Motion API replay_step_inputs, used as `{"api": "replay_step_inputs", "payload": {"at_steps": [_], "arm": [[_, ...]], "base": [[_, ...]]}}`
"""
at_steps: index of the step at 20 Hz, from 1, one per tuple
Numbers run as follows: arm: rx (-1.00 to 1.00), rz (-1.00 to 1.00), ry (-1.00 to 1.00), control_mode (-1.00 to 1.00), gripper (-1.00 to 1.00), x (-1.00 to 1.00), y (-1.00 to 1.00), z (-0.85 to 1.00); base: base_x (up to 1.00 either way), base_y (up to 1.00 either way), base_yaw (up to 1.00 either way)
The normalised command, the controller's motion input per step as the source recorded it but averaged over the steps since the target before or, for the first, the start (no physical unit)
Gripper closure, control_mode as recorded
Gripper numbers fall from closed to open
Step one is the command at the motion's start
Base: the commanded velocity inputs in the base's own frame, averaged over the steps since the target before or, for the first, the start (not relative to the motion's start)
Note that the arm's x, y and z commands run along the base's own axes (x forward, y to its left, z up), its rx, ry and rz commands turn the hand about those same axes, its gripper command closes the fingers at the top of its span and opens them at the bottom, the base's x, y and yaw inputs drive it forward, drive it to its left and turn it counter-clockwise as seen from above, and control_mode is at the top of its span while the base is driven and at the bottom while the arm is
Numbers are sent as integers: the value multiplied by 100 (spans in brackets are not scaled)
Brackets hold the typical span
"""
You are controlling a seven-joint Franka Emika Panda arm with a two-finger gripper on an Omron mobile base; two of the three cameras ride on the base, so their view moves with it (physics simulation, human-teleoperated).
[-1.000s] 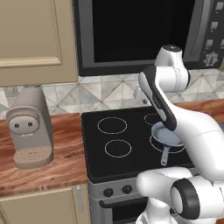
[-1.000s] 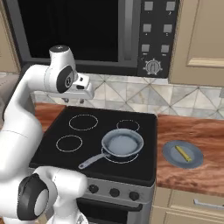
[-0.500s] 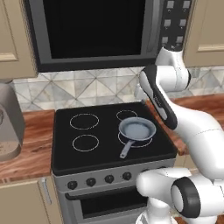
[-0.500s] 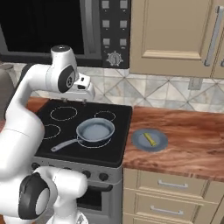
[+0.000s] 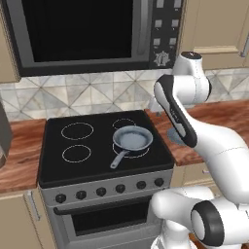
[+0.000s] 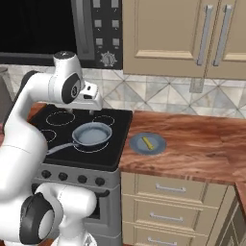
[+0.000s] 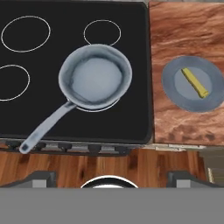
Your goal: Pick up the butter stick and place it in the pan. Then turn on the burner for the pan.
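The butter stick (image 7: 194, 82) (image 6: 147, 142) lies slantwise on a flat grey-blue plate (image 7: 175, 83) (image 6: 158, 145) on the wooden counter, right of the cooktop. The pan (image 7: 96, 76) (image 5: 132, 138) (image 6: 92, 134) sits on the front-right burner (image 7: 103, 107), covering most of its white ring, with its handle (image 7: 46, 124) pointing toward the stove's front edge. My gripper (image 7: 111, 178) (image 6: 96, 103) hangs high above the cooktop, looking down. It is open, fingers wide apart, and holds nothing. In the left base view my arm hides most of the plate.
Several knobs (image 5: 100, 191) (image 6: 72, 177) line the stove front. Three other white rings mark the black glass (image 7: 25, 33). A microwave (image 5: 82, 34) hangs above, with cabinets (image 6: 192, 33) and drawers (image 6: 168, 190) to the right. The wooden counter (image 6: 202, 144) stretches right of the plate.
The base has driven to the right, so the whole scene slid left: the coffee machine almost left the picture and the plate with the butter stick moved toward the middle of the right base view. My arm kept its pose.
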Motion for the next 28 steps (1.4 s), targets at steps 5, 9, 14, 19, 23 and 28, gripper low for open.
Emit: {"api": "replay_step_inputs", "payload": {"at_steps": [5, 9, 14, 19, 23, 28], "arm": [[0, 0, 0, 100, -100, 0, 0, 0], [0, 0, 0, 100, -100, 0, 0, 0], [0, 0, 0, 100, -100, 0, 0, 0], [0, 0, 0, 100, -100, 0, 0, 0], [0, 0, 0, 100, -100, 0, 0, 0], [0, 0, 0, 100, -100, 0, 0, 0]], "base": [[0, -56, 0], [26, -46, 0], [45, -39, 0], [38, -26, 0], [36, -3, 0], [45, 0, 0]]}}
